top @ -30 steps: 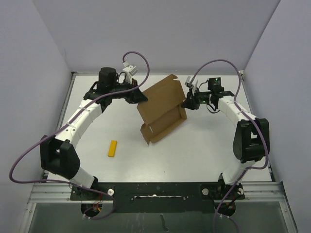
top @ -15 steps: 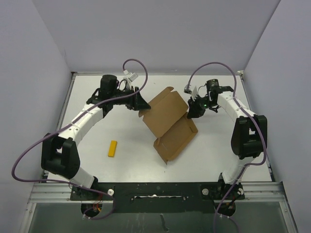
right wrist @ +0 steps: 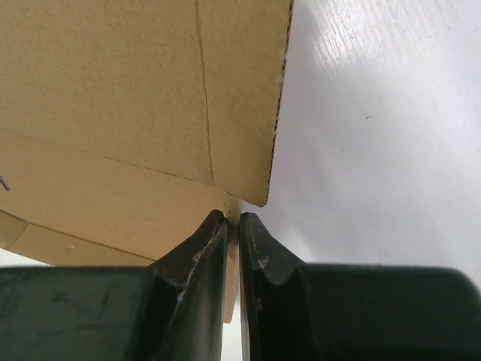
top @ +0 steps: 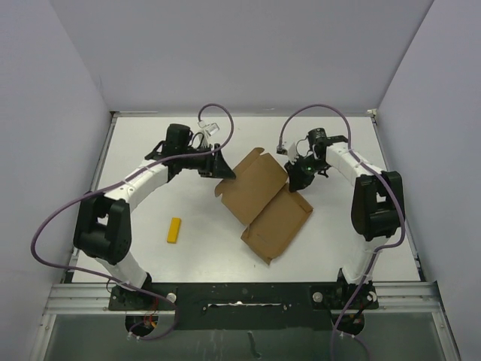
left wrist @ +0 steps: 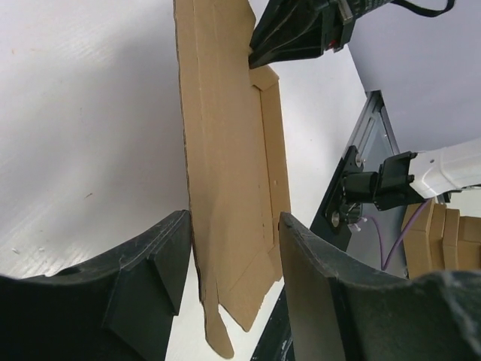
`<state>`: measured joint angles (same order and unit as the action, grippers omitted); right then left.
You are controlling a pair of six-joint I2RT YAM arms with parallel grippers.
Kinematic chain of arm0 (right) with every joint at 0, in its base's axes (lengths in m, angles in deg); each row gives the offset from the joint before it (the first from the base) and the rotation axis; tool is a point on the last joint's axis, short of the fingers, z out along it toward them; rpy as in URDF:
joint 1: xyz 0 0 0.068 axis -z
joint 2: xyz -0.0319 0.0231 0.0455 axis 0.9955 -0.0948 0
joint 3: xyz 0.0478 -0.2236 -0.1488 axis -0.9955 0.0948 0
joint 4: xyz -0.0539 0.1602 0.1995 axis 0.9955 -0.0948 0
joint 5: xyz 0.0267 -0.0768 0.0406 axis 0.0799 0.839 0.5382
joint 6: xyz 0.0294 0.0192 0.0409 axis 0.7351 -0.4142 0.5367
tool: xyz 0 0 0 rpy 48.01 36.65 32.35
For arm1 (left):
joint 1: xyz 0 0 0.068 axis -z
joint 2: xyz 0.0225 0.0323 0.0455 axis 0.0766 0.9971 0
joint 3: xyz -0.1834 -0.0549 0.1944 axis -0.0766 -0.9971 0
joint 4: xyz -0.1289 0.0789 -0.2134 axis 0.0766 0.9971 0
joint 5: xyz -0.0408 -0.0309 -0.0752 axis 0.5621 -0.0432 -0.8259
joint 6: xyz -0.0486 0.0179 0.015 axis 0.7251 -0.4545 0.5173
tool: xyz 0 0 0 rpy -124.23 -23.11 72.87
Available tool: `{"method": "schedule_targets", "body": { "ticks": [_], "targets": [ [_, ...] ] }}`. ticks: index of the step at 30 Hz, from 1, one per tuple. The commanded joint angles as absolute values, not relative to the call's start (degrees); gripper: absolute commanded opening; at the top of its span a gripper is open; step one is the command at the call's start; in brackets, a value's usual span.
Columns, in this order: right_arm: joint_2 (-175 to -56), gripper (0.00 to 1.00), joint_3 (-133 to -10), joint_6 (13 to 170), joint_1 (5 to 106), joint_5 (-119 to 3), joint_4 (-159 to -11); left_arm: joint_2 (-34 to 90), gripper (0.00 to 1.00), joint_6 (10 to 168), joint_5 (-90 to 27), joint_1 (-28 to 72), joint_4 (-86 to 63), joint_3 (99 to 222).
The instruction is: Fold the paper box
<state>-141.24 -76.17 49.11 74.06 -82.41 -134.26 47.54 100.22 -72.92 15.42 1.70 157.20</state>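
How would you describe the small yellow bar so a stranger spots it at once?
Look down on the white table, whose middle holds a partly folded, open brown cardboard box. Left of that box, toward the near edge, lies a small yellow bar alone. It is the only yellow thing, and far smaller than the box.

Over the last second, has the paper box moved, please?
Yes: the paper box shifted toward the near edge and rightward, away from the yellow bar.
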Motion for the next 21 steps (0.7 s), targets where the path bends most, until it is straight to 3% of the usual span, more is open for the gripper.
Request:
{"method": "schedule_targets", "body": {
  "ticks": [1, 7, 9, 12, 14, 21],
  "targets": [
    [-141.43, 0.00, -78.03, 49.56, 73.00, -80.62, -133.99, 49.73, 0.47, 97.16, -70.61, 17.52, 5.38, 159.95],
    [-141.67, 0.00, -77.74, 49.81, 72.74, -80.13, -133.26, 51.83, 0.41, 94.24, -66.25, 19.16, 9.90, 161.16],
    [-141.62, 0.00, -77.31, 49.81, 72.74, -79.93, -132.93, 52.80, 0.24, 94.12, -65.73, 19.61, 10.57, 161.54],
    [-141.59, 0.00, -76.39, 49.52, 72.72, -79.63, -132.19, 53.68, 0.13, 94.10, -65.19, 19.86, 10.93, 161.88],
    [-141.60, 0.00, -75.69, 49.07, 72.73, -79.55, -131.84, 53.78, 0.01, 94.15, -64.74, 19.86, 10.76, 161.80],
    [-140.74, 0.02, -72.36, 47.02, 72.83, -79.50, -130.46, 53.82, 0.00, 94.13, -62.84, 19.86, 10.04, 161.12]
  ]
}}
